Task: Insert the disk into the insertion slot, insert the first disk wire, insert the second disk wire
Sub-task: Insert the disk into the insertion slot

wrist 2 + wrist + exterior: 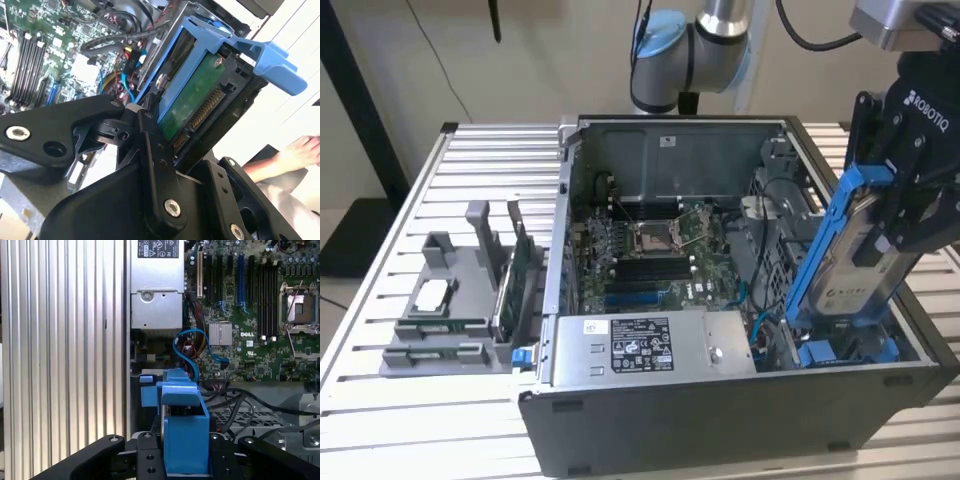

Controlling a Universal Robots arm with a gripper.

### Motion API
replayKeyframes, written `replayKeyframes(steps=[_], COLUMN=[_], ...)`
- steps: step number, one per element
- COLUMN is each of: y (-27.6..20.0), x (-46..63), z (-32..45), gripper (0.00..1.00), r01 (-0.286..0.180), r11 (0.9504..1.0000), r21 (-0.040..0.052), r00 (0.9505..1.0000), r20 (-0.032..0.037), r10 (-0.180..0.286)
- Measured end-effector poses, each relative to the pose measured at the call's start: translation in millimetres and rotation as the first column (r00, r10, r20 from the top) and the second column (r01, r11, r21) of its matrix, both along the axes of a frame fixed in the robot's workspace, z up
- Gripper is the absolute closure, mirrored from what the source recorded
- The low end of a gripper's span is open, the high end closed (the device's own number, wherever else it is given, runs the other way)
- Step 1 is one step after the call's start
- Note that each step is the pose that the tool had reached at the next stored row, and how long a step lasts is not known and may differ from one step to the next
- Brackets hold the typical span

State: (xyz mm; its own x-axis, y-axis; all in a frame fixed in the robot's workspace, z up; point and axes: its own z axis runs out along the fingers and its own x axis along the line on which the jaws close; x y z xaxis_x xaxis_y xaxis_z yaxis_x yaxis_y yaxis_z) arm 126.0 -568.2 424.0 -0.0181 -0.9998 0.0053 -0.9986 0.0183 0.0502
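My gripper [892, 228] is shut on the disk [858, 252], a silver drive in a blue carrier frame, at the exterior view's right. The disk stands steeply tilted, its lower end dipping into the insertion slot [850, 338] at the case's near right corner. Black fingers [145, 452] flank the blue carrier [185, 427] in the first wrist view. In the second wrist view the disk's green underside [195, 100] and its connector row face outward beside a finger [150, 145]. A blue wire [187, 337] loops inside the case by the motherboard.
The open grey case holds a green motherboard [650, 250] and a labelled power-supply box [650, 345] along its near wall. A grey fixture [445, 310] with parts sits on the slatted table [420, 200] at the exterior view's left. A person's foot [300, 152] rests beyond the case.
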Motion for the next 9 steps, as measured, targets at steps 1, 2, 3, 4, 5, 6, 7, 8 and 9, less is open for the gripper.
replayKeyframes(steps=[1, 2, 3, 4, 5, 6, 7, 8, 9], y=[0.0, 0.0, -0.1, -0.2, -0.4, -0.6, -0.7, -0.9, -0.9], x=[1.7, 3.1, 4.2, 5.3, 6.2, 6.8, 7.1, 7.2, 7.2], z=[-0.4, -0.8, -1.3, -2.1, -3.1, -4.1, -5.2, -6.3, -7.3], gripper=[0.67, 0.67, 0.67, 0.67, 0.67, 0.67, 0.67, 0.67, 0.67], r01=[0.0, 0.0, 0.0, 0.0, 0.0, 0.0, 0.0, 0.0, 0.0], r11=[1.0, 1.0, 1.0, 1.0, 1.0, 1.0, 1.0, 1.0, 1.0], r21=[0.0002, 0.0002, 0.0002, 0.0002, 0.0002, 0.0001, 0.0001, 0.0002, 0.0001], r00=[1.0, 1.0, 1.0, 1.0, 1.0, 1.0, 1.0, 1.0, 1.0], r20=[0.0, -0.0001, -0.0003, -0.0007, -0.0011, -0.0016, -0.0021, -0.0025, -0.0028], r10=[0.0, 0.0, 0.0, 0.0, 0.0, 0.0, 0.0, 0.0, 0.0])
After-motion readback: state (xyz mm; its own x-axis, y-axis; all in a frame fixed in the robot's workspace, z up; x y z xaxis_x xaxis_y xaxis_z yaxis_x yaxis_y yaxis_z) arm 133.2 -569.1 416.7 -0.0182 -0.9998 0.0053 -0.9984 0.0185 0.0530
